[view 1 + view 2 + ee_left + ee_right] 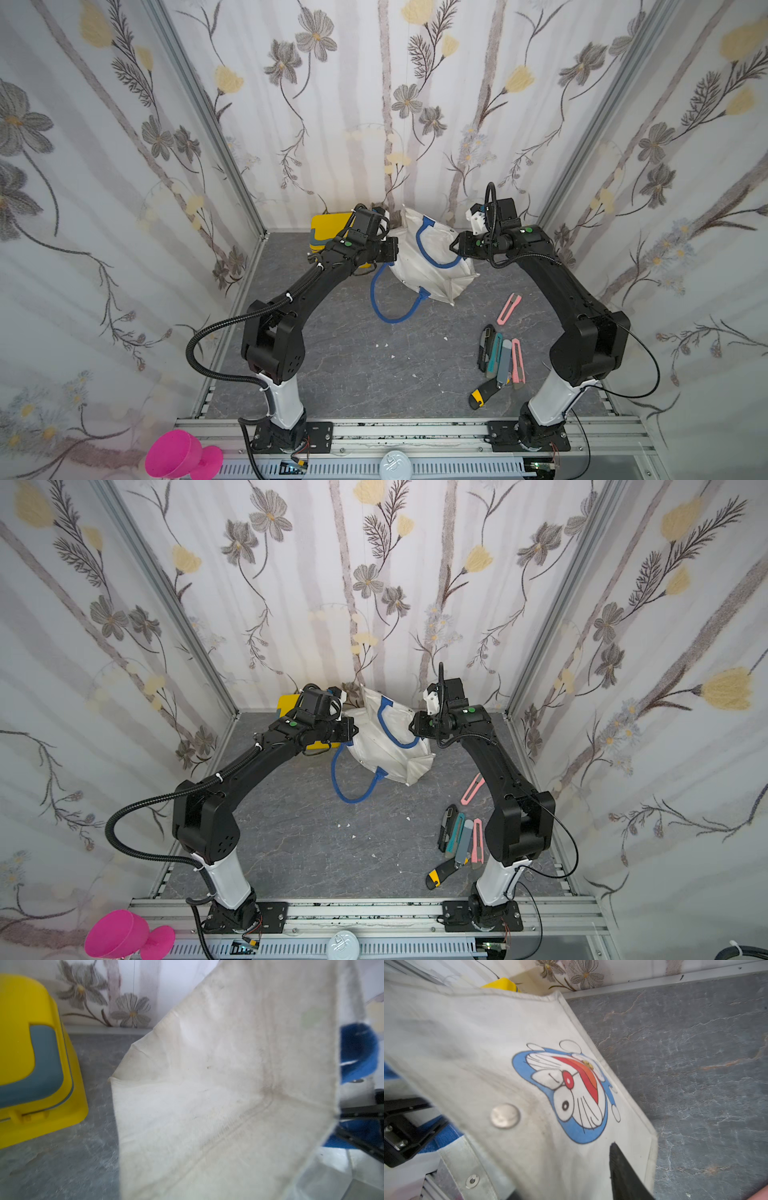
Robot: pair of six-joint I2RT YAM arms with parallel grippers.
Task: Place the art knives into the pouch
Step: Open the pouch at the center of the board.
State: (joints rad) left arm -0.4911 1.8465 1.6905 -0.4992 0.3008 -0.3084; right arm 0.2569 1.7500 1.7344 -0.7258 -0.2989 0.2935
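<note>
The off-white pouch (428, 257) (386, 746) with blue rope handles is held up at the back of the table between both arms. My left gripper (390, 249) (353, 731) is shut on its left rim; in the left wrist view the cloth (207, 1095) hides the jaws. My right gripper (453, 247) (412, 725) is at the right rim, its jaws apart. One black finger (623, 1172) lies over the printed cloth (488, 1043). Several art knives lie at the right: a pink one (509, 308) (472, 788), a cluster (500, 357) (461, 837) and a yellow-black one (484, 392).
A yellow box (328, 237) (31, 1064) stands behind my left gripper, close to the back wall. One blue handle loop (390, 299) droops onto the grey table. A pink cup (178, 455) sits outside the front rail. Flowered walls close in three sides.
</note>
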